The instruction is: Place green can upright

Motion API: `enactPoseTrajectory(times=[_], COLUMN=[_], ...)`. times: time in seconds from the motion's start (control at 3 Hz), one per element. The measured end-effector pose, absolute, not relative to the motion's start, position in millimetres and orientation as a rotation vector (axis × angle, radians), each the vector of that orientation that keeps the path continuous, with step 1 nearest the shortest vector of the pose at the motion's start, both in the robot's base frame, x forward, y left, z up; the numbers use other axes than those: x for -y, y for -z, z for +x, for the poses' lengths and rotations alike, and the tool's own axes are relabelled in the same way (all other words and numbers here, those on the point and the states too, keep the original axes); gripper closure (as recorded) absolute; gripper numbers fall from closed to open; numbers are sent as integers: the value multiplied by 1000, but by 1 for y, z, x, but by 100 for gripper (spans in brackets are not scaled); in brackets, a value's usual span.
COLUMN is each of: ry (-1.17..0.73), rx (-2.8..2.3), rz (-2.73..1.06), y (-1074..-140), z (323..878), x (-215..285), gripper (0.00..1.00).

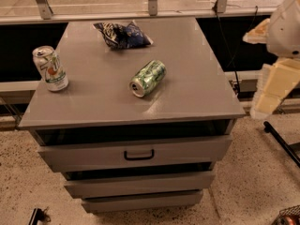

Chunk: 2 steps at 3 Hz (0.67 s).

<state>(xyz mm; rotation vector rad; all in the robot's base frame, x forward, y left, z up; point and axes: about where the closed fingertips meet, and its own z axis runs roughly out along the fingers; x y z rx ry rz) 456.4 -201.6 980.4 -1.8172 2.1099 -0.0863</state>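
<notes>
Camera view. Green can (147, 78) lies on its side near frame centre on the grey drawer cabinet top (197, 78), silver end toward lower left. Gripper (273, 90) sits at the right edge, well apart from the can; it is fully open and holds nothing. Expect a light, thin-walled, slick can that rolls easily. Take it across the mid-body, gently.

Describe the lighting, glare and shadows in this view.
Camera view: dim, warm light; soft glare on the cabinet top around the lying green can; gaps between drawers fall into deep shadow; the gripper, at the right edge beside the cabinet, shows pale.
</notes>
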Motion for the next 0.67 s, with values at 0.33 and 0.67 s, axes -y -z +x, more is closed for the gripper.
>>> enactPoseTrajectory(times=[0.33, 0.67], ry=[88, 114], rx=[-1827, -1524], rz=[-2013, -2208], y=[-988, -994], z=[499, 533], x=[161, 114], gripper=[0, 0])
